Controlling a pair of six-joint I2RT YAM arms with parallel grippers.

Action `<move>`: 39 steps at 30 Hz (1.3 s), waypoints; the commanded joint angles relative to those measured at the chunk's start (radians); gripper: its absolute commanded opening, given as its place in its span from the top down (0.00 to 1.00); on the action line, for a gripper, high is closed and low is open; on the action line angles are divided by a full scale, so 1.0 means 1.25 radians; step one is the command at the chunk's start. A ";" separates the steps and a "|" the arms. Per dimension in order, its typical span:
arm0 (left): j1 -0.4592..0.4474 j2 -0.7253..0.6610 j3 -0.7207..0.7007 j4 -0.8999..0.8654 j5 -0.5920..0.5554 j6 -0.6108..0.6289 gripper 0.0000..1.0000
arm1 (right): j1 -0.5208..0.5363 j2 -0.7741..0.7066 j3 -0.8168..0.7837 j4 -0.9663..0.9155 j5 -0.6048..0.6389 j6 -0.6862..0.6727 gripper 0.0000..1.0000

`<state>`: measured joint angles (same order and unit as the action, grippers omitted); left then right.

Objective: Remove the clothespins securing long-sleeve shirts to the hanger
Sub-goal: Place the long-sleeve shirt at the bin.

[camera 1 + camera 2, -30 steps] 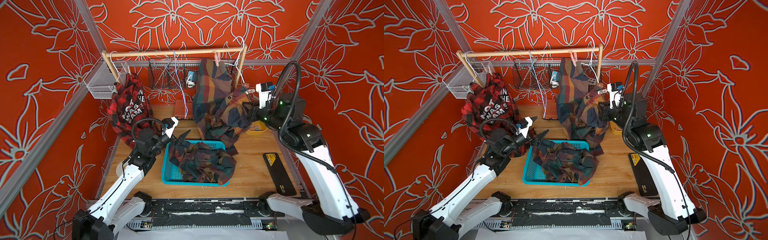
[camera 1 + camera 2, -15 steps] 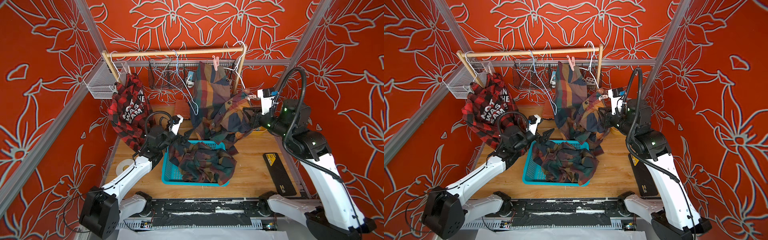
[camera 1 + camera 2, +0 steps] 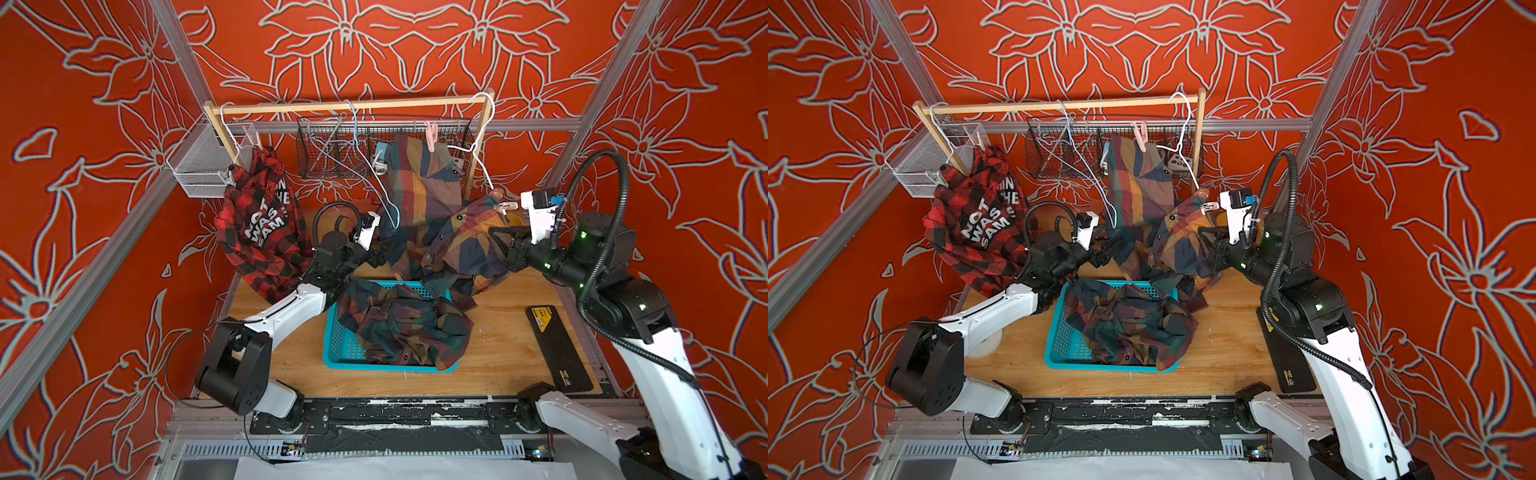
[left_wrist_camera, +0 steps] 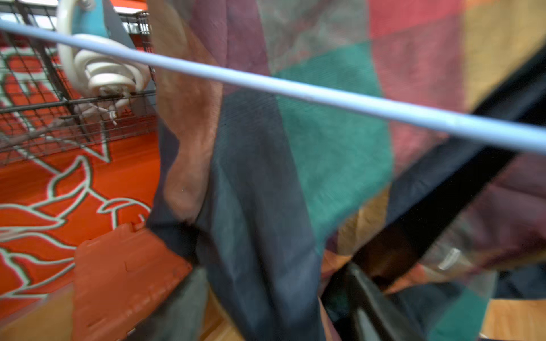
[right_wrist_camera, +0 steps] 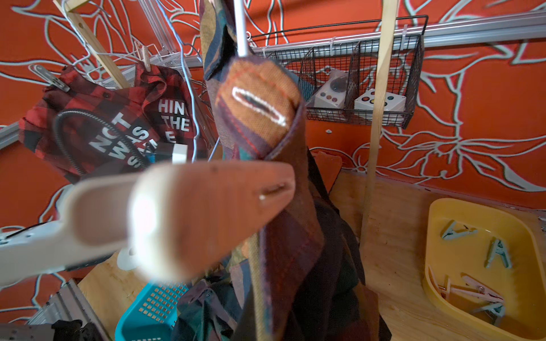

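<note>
1. Well to the left of the left gripper: red-and-black check shirt with white block lettering, slung from the end of the wooden rail. A cream clothespin nips its top edge.
2. At the left gripper: jaws set about the lower edge of the hanging dark plaid shirt, with cloth between them in the wrist view. Cannot tell whether clamped or merely standing round it. Take a full fold rather than a thin hem, and keep clear of the pale blue hanger wire crossing just ahead.
3. High above both grippers, at that shirt's top: pink clothespin, upright, biting the cloth.
4. Below and between the grippers: second dark plaid shirt, heaped in the teal basket; no peg seen on it.
5. At the right gripper: clenched, tips buried in a bunched fold of the hanging shirt. Cannot tell whether cloth is pinched.
6. Just above it: cream-and-pink clothespin, clamping a buttonholed cuff by the white hanger. Probably the peg in hand. Hold the cloth taut, squeeze the tail ends, not the nose, and draw straight off.
7. Right of that gripper: yellow tray holding loose clothespins, mint and pink. Likely the drop spot.
</note>
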<state>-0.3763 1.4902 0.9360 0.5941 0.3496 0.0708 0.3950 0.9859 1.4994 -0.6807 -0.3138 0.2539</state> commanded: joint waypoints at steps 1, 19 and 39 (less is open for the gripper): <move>-0.017 0.035 0.037 0.052 0.030 -0.014 0.56 | -0.003 -0.021 -0.014 0.061 -0.044 0.015 1.00; -0.151 -0.037 0.083 0.057 0.081 -0.016 1.00 | -0.001 0.016 0.019 0.216 -0.149 0.065 1.00; -0.228 -0.053 0.294 0.005 0.101 0.013 1.00 | 0.059 0.233 0.384 0.253 -0.253 0.082 1.00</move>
<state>-0.6342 1.4277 1.2766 0.6300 0.4278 0.0685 0.4412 1.2556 1.8893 -0.4934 -0.6029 0.3550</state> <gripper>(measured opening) 0.047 0.050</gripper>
